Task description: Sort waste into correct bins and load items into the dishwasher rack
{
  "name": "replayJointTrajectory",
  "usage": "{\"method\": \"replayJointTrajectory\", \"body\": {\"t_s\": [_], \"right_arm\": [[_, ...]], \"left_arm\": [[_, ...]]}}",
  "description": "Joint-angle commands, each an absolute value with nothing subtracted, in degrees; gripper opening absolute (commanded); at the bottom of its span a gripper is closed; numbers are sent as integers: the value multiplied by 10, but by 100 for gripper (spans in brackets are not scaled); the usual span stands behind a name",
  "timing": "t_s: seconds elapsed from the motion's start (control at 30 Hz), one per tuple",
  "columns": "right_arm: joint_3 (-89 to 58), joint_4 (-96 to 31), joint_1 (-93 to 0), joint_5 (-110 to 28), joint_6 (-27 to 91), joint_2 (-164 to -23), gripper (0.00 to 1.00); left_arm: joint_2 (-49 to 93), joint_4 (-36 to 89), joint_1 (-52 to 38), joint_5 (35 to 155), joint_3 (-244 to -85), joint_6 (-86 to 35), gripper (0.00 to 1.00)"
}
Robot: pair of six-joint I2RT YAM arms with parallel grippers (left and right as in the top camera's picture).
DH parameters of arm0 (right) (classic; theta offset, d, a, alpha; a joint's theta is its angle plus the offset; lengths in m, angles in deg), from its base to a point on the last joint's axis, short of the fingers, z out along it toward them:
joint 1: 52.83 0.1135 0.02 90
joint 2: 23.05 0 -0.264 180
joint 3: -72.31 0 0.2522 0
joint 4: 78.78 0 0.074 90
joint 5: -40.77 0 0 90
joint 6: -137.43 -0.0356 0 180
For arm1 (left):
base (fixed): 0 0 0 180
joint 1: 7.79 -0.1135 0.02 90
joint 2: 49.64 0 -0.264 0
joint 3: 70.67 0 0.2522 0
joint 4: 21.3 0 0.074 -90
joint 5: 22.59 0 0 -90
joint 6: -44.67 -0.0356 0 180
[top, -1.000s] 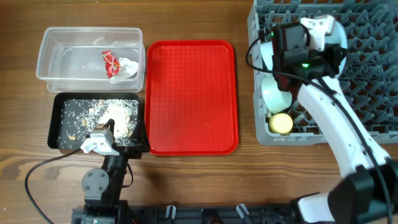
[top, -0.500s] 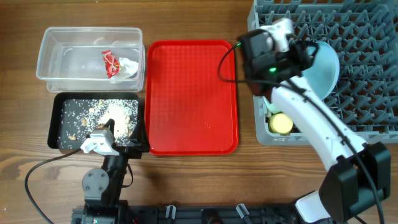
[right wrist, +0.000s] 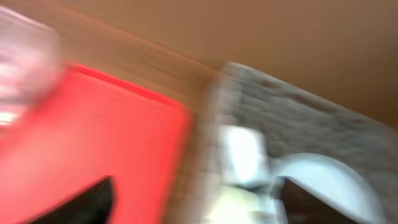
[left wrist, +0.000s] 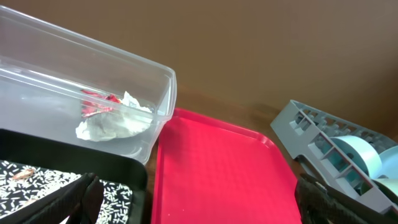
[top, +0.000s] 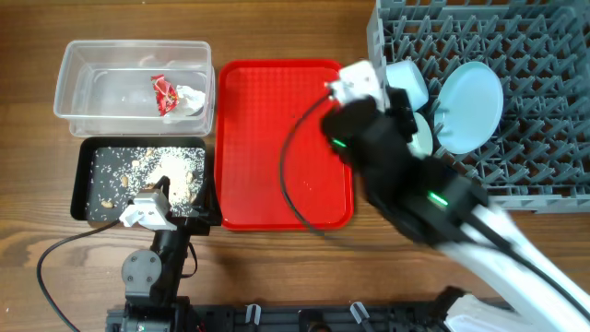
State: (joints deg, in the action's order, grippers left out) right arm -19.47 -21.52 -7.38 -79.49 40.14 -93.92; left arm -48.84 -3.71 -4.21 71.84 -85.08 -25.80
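Note:
The grey dishwasher rack (top: 525,138) fills the right side. A pale blue plate (top: 470,106) stands on edge among its pegs, and a pale blue bowl (top: 406,81) and a pale green bowl (top: 421,136) sit beside it. My right arm (top: 396,166) hangs over the gap between the red tray and the rack. My right gripper (right wrist: 199,205) is open and empty in a blurred view. The clear tub (top: 83,69) holds the red wrapper (top: 164,94). Food scraps (top: 171,171) lie in the black tray (top: 85,184). My left gripper (left wrist: 199,205) is open at that tray's front edge.
The flat red serving tray (top: 277,148) lies between the bins and the rack, bare apart from a few specks. The left wrist view shows the tub wall (left wrist: 165,93), the red tray (left wrist: 217,168) and the rack's near corner (left wrist: 311,134).
My right gripper has opened and let go of the pale blue plate, which now stands in the rack. The right arm has swung left over the red tray's edge. The left arm is still.

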Motion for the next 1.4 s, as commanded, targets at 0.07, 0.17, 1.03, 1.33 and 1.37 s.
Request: {"method": "replayJointTrajectory", "body": {"t_s": [0.07, 0.17, 1.03, 1.33, 1.37], "right_arm": [[-208, -211, -74, -499, 254, -841, 100], [-208, -193, -74, -473, 215, -810, 100], [-92, -167, -331, -704, 373, -574, 100], [168, -329, -429, -600, 435, -405, 100], [202, -350, -433, -592, 427, -386, 100]], "left_arm": [[-492, -36, -48, 723, -847, -269, 100], [-492, -36, -48, 723, -847, -269, 100], [-492, -36, -48, 723, -847, -269, 100], [-492, -36, -48, 723, -847, -269, 100], [-492, -36, -48, 723, -847, -269, 100]]}}
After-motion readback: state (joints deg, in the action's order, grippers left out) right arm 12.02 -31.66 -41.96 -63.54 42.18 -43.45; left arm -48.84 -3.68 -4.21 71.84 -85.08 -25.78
